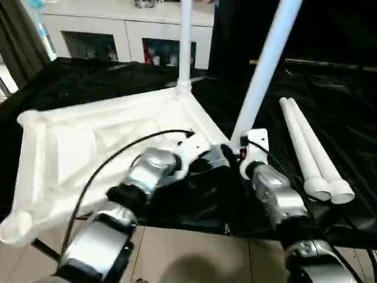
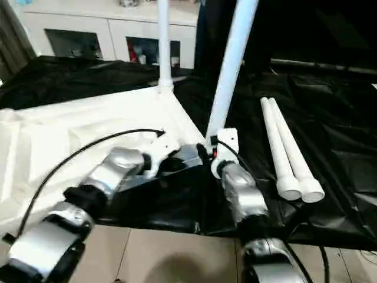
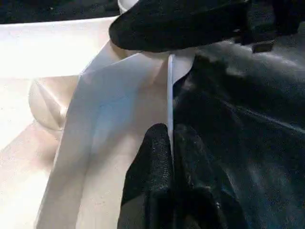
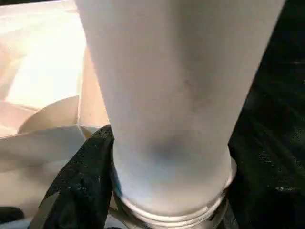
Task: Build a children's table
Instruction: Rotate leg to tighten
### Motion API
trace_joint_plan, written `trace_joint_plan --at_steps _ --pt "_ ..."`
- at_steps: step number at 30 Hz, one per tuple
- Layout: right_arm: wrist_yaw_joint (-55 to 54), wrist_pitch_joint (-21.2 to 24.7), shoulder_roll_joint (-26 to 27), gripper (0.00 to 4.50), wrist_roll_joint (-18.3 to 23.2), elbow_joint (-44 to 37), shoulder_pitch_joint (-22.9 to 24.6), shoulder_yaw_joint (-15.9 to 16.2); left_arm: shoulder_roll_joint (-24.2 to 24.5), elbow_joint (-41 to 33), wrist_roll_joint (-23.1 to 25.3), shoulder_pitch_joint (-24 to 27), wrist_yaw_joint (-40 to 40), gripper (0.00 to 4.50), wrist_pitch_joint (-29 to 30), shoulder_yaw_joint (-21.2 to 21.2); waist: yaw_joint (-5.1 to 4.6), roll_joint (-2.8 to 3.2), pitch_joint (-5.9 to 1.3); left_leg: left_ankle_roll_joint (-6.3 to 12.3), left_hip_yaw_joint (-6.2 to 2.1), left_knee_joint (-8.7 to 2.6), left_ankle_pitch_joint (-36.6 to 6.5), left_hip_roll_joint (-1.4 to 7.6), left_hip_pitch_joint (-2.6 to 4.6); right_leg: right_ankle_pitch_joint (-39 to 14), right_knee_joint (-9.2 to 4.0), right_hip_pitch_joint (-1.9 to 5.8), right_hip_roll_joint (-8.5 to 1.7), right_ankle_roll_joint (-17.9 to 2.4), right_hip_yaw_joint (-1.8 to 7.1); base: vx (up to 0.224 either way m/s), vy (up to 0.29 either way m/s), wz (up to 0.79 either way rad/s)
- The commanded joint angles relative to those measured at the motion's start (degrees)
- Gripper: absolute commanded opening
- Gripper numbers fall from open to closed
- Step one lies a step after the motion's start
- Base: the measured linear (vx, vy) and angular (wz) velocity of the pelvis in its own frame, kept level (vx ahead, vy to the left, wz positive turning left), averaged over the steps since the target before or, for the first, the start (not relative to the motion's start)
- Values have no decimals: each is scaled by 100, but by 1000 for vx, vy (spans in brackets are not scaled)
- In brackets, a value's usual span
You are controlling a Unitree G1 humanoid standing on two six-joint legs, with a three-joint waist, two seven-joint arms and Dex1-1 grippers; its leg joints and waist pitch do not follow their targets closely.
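The white tabletop point(image 1: 76, 147) lies upside down on a black cloth, ribbed side up. One white leg point(image 1: 185, 53) stands upright in its far corner socket. A second leg point(image 1: 262, 71) leans to the right above the near right corner, and my right gripper point(image 1: 238, 147) is shut on its lower end. In the right wrist view that leg point(image 4: 171, 95) runs past a black finger point(image 4: 88, 176) pressed against it, with its threaded end showing. My left gripper point(image 3: 170, 131) is shut on the tabletop's thin rim beside that corner. Two more legs point(image 1: 309, 150) lie side by side on the cloth at the right.
A white cabinet point(image 1: 118, 29) with glass doors stands behind the work. The black cloth point(image 1: 330, 106) covers the work table under the tabletop, and bare tiles point(image 1: 194, 253) show at its near edge. A black cable point(image 1: 112, 156) loops over my left forearm.
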Motion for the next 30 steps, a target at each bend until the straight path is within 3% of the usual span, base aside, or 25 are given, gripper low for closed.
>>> trace_joint_plan --at_steps 1,4,5,10,11,16,17,20,22,26,30 --pt "-28 74 239 277 -98 407 15 200 -276 193 18 -30 141 0 -78 -69 -44 3 -268 -164 -161 -484 -2099 167 104 -2448 -622 76 -342 -780 237 0 0 0" --pt "112 -149 157 277 -125 418 -53 206 -144 257 64 -43 93 0 -171 -69 -43 -11 -268 -117 -159 -486 -2099 165 92 -2399 -622 84 -346 -785 240 0 0 0" --pt "174 -195 131 332 -108 401 -60 182 -93 272 76 -47 89 0 -217 -74 -43 -12 -270 -98 -158 -489 -2088 167 87 -2382 -617 87 -344 -790 240 0 0 0" --pt "1073 -243 -144 363 66 35 -5 270 188 236 44 -5 -224 0 -490 -54 -27 -38 -276 17 -147 -490 -1954 170 66 -2279 -611 109 -345 -806 247 0 0 0" --pt "1310 -185 -245 388 109 -93 26 308 263 210 36 14 -319 0 -513 -55 -20 -39 -277 43 -147 -487 -1905 166 60 -2224 -610 116 -343 -811 246 0 0 0" --pt "2601 -55 -1015 396 143 -767 307 682 630 -2 -92 167 -1033 0 -859 -71 20 -62 -320 238 -128 -448 -1280 177 -8 -1339 -501 204 -338 -1025 244 0 0 0" --pt "2836 -77 -1169 396 123 -878 369 773 694 -69 -147 210 -1226 0 -951 -73 35 -37 -330 264 -122 -434 -1199 180 -5 -1174 -480 207 -337 -1069 246 0 0 0" --pt "3606 -109 -1625 396 77 -1230 577 1009 925 -299 -272 340 -1845 0 -1072 -145 38 -36 -391 464 -107 -363 -602 176 -39 11 -325 237 -305 -1383 236 0 0 0" --pt "3855 -61 -1753 396 122 -1352 636 1035 1014 -401 -327 389 -2080 0 -1058 -169 76 -33 -411 713 -80 -301 -269 167 -57 816 -236 233 -282 -1574 229 0 0 0" --pt "4287 80 -1962 396 262 -1613 716 1059 1194 -742 -549 523 -2712 0 -977 -185 86 -24 -404 782 -74 -297 -358 205 -48 697 -225 215 -292 -1726 210 0 0 0" --pt "4347 105 -1964 396 342 -1650 717 1066 1235 -879 -603 587 -2866 0 -939 -191 82 -9 -357 555 -65 -339 -811 229 -21 -92 -304 178 -312 -1666 223 0 0 0"
